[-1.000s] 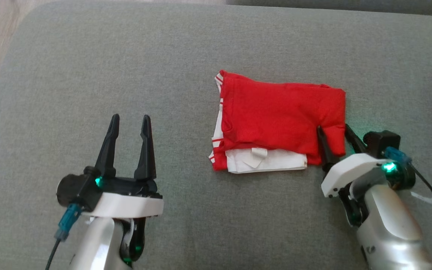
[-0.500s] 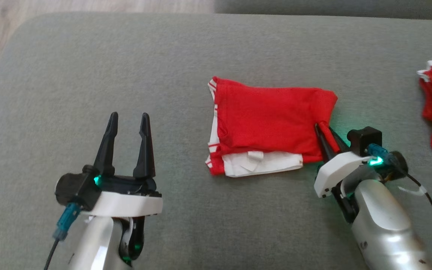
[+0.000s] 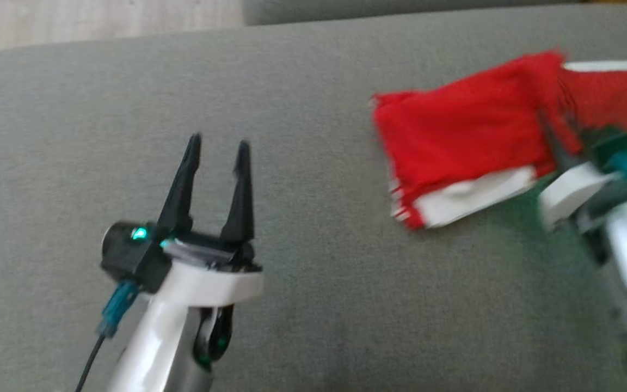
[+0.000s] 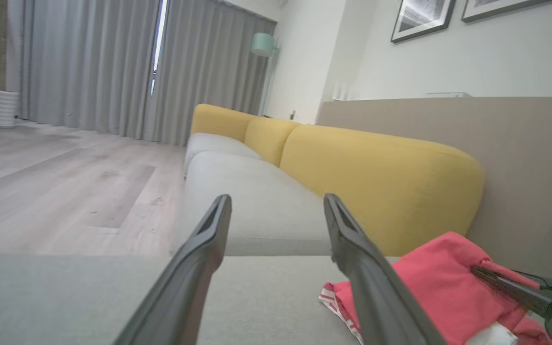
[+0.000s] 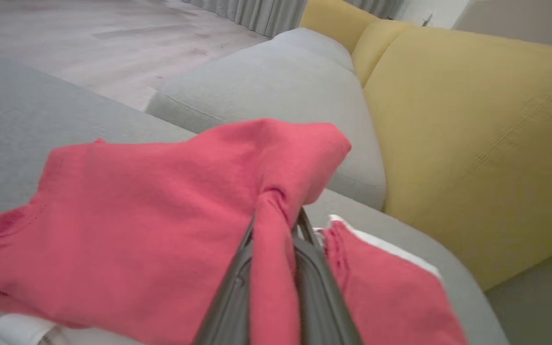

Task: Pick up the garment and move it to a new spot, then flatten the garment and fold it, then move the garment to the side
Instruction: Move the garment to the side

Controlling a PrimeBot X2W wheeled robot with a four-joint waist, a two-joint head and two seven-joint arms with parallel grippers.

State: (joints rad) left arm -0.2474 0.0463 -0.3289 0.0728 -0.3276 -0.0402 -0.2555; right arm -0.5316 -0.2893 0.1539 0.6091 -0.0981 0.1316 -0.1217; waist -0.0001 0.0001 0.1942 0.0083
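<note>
Red garments, two: folded garment (image 3: 460, 136) pinched at corner by right gripper (image 5: 276, 219), second garment (image 3: 613, 92) beside; left gripper (image 3: 218, 147) spread.

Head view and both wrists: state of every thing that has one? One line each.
left hand: open, empty, over the grey cushion.
right hand: shut on an edge of the folded garment.
folded garment: folded, red over white, pinched end raised, the rest on the grey cushion.
second garment: red with white trim, lying on the grey cushion by the right hand, not held.
</note>
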